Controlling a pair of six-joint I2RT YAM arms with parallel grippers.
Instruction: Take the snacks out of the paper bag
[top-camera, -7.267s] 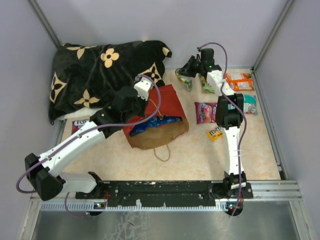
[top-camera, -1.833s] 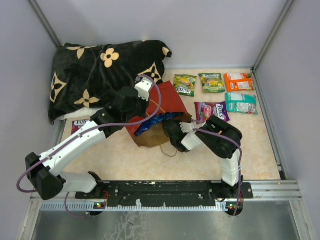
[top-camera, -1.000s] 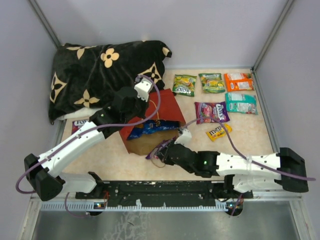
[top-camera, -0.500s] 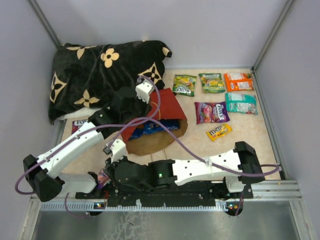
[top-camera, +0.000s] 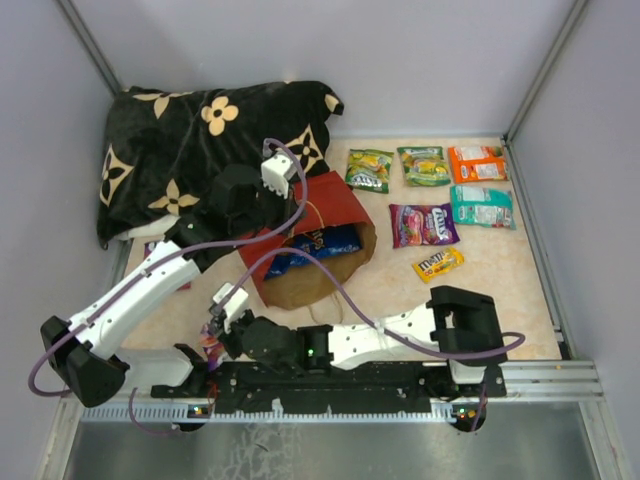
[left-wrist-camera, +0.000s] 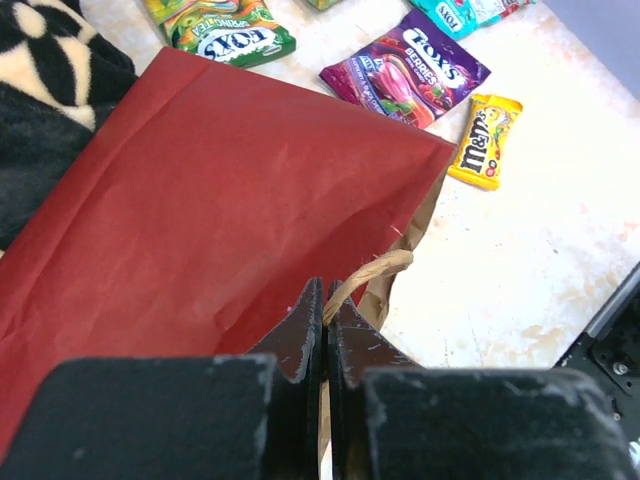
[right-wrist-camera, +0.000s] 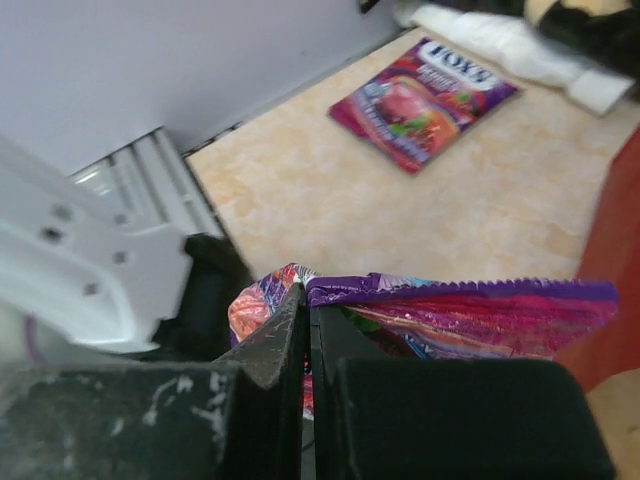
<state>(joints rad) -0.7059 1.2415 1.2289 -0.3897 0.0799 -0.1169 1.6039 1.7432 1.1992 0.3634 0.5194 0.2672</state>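
Observation:
The red paper bag (top-camera: 325, 205) lies on its side, its brown mouth (top-camera: 312, 282) facing the near edge. A blue Doritos bag (top-camera: 318, 247) shows inside. My left gripper (top-camera: 262, 195) (left-wrist-camera: 325, 292) is shut on the bag's looped handle (left-wrist-camera: 377, 268) and holds the upper side (left-wrist-camera: 220, 200) up. My right gripper (top-camera: 217, 335) (right-wrist-camera: 306, 290) reaches far to the near left and is shut on a purple snack packet (right-wrist-camera: 460, 312) (top-camera: 211, 350). Other snacks lie on the table: green ones (top-camera: 369, 170) (top-camera: 425, 165), orange (top-camera: 477, 162), teal (top-camera: 482, 206), purple (top-camera: 423, 224) and the M&M's (top-camera: 438, 263).
A black flower-patterned pillow (top-camera: 200, 140) fills the far left corner. Another purple Fox's packet (right-wrist-camera: 425, 98) (top-camera: 155, 250) lies by the pillow under the left arm. The left arm's base (top-camera: 85, 365) and the front rail (top-camera: 330, 380) are close to the right gripper.
My right arm swung from the bag's mouth to the near left, carrying the purple packet. My left gripper kept hold of the handle and shifted slightly back and left, opening the mouth wider.

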